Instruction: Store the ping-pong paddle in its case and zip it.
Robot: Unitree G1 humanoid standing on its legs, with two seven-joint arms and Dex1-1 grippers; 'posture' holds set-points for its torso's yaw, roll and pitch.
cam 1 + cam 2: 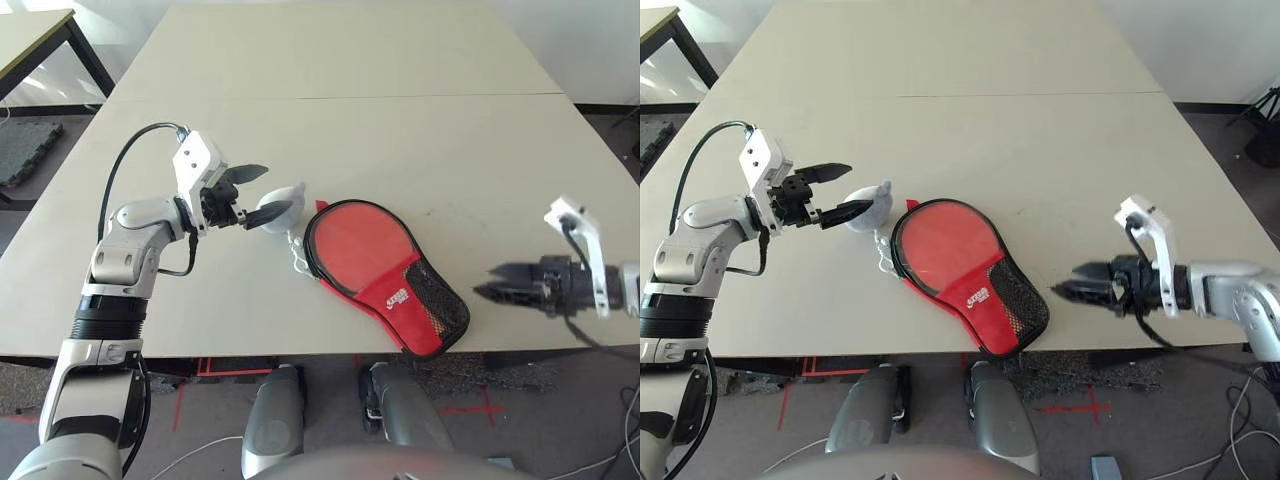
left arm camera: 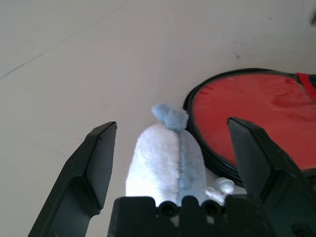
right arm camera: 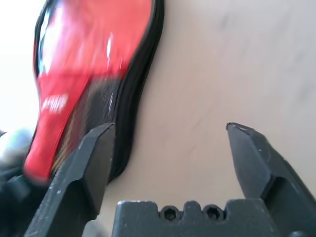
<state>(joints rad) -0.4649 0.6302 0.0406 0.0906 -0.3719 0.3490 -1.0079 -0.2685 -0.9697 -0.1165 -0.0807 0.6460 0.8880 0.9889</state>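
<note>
The red fabric case point(image 1: 372, 262) lies flat near the table's front edge. Its round end points to the far left, and its mesh-pocket end point(image 1: 438, 300) points to the near right. Its black-edged zipper rim point(image 2: 197, 94) looks closed around the round end. The ping-pong paddle is hidden. My left gripper point(image 1: 255, 193) stands open just left of the case, its fingers on either side of a small pale grey pouch point(image 2: 165, 158). My right gripper point(image 1: 484, 281) is open over bare table, a short way right of the case's point(image 3: 89, 59) pocket end and apart from it.
A thin white cord point(image 1: 298, 255) lies between the pouch point(image 1: 285, 203) and the case. The case's pocket end sits close to the table's front edge point(image 1: 300, 355). A seam point(image 1: 340, 97) crosses the table behind it. A second table point(image 1: 40, 35) stands at the far left.
</note>
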